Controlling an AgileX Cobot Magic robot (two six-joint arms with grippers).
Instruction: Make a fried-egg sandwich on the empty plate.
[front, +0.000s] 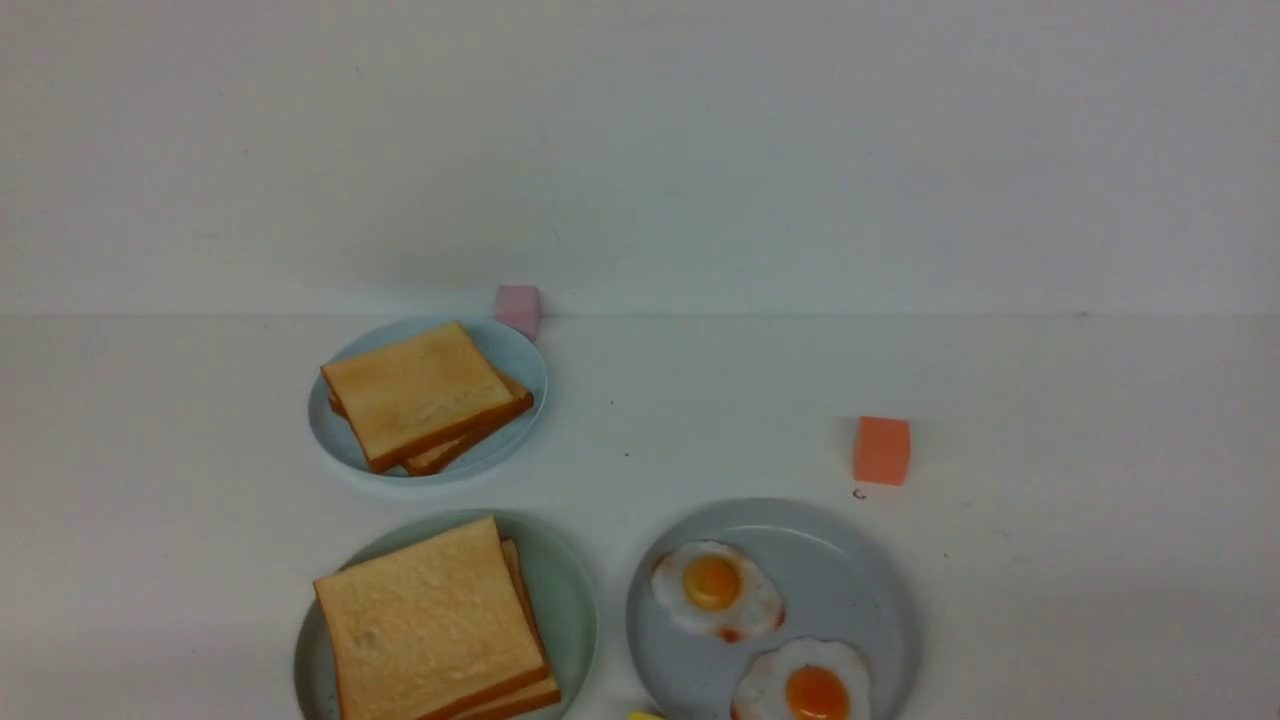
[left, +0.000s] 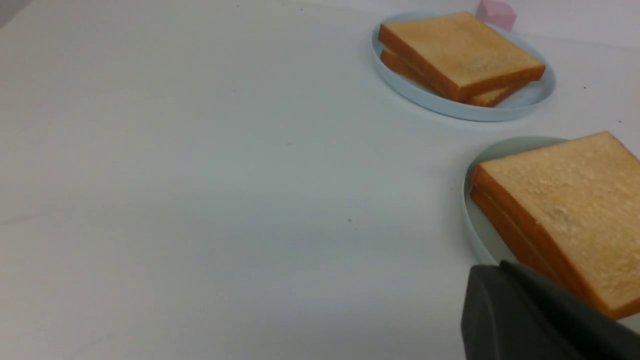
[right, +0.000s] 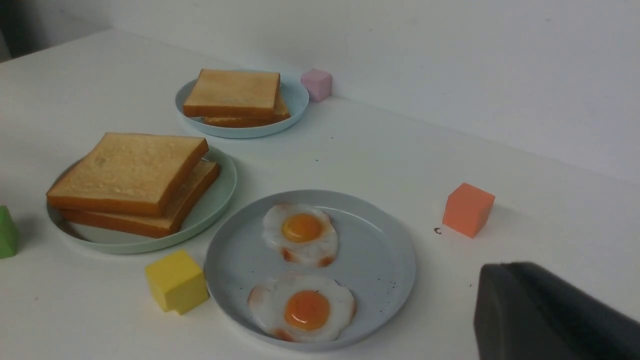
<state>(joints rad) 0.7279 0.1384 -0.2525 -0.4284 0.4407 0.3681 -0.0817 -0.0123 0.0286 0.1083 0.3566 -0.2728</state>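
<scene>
Okay, left gripper (left: 505, 305) closed, near the green plate (front: 575, 600) at the near left, which carries two stacked toast slices (front: 430, 620), top one skewed; can't tell if an egg lies between. Behind it a blue plate (front: 520, 360) has more toast (front: 415, 390), pink cube (front: 518, 308) just beyond. Rightward, grey plate (front: 860, 580) with two fried eggs (front: 715, 588), orange cube (front: 881, 450) beyond it; right gripper (right: 540, 310) only partly seen, open or closed unclear.

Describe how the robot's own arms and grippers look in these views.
Only a little shows. The left gripper is a matte dark grey, rounded-edged block in its wrist view; the right gripper looks the same. No cables or markings show, and the front view shows no arms.
</scene>
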